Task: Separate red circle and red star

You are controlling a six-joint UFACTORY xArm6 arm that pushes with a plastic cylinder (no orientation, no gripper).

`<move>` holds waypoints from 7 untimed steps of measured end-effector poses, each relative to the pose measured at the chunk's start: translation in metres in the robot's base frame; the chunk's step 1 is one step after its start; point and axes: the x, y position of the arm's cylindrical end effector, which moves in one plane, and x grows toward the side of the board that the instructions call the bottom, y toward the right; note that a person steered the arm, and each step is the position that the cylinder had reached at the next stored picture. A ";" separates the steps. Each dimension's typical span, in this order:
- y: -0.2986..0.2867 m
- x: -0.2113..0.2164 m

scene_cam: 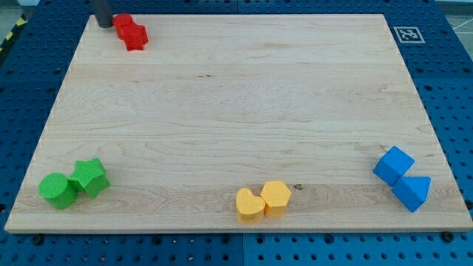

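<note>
The red circle (123, 22) and the red star (134, 35) sit touching each other at the top left of the wooden board (236, 111). The circle is up and left of the star. My rod comes down at the view's top left, and my tip (104, 24) is just left of the red circle, close to it or touching it.
A green circle (58, 190) and a green star (90, 176) sit together at the bottom left. A yellow heart (249, 205) and a yellow hexagon (276, 196) sit at the bottom middle. A blue cube (393, 165) and a blue triangle (412, 193) sit at the bottom right.
</note>
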 end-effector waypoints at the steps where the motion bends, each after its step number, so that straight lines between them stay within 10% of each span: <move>1: 0.006 0.006; 7: 0.062 0.070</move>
